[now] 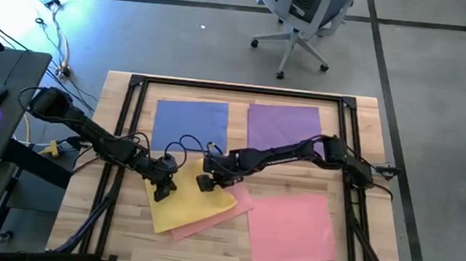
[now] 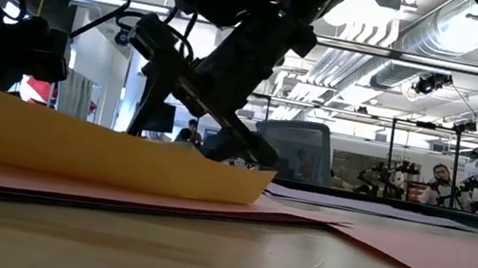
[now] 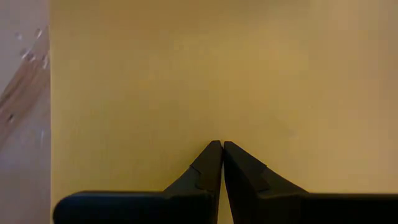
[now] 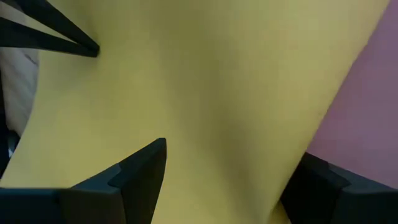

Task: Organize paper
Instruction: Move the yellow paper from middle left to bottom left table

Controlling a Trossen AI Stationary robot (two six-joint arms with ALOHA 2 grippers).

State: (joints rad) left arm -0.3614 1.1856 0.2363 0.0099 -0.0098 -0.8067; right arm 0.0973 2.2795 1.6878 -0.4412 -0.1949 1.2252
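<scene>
A: Yellow sheet (image 1: 186,201) lying skewed at the table's front-left, on top of a pink sheet (image 1: 227,213) peeking out along its right edge. In the low view, yellow raised into a hump on its left side, not lying flat.

B: Rest of the paper?

A: Periwinkle blue sheet (image 1: 190,123) and purple sheet (image 1: 284,126) side by side at the back, roughly square to the frame. Larger pink sheet (image 1: 292,229) alone at the front right, slightly turned.

B: Grippers?

A: Left gripper (image 1: 163,190) down on the yellow sheet's left part, fingers (image 3: 211,163) pressed tight together, tips on the paper. Pinching the sheet or only pinning it: hard to say from these views. Right gripper (image 1: 206,181) at the sheet's back-right edge, jaws spread wide, one finger (image 4: 140,168) over the yellow, the other near the yellow-pink border. Nothing gripped there yet.

B: So which step?

A: Looks like squaring up or lifting the yellow sheet, with blue and purple apparently placed already. Probably mid-task: yellow and the pink beneath both crooked and overlapping.

B: Next move?

A: Likely closing the right jaws on the raised yellow edge alone, without catching the pink below. Then a coordinated pull with the left, gentle enough not to crease the hump. Wooden table (image 1: 384,144) offers little purchase on a flat sheet, so keep that raised edge.
</scene>
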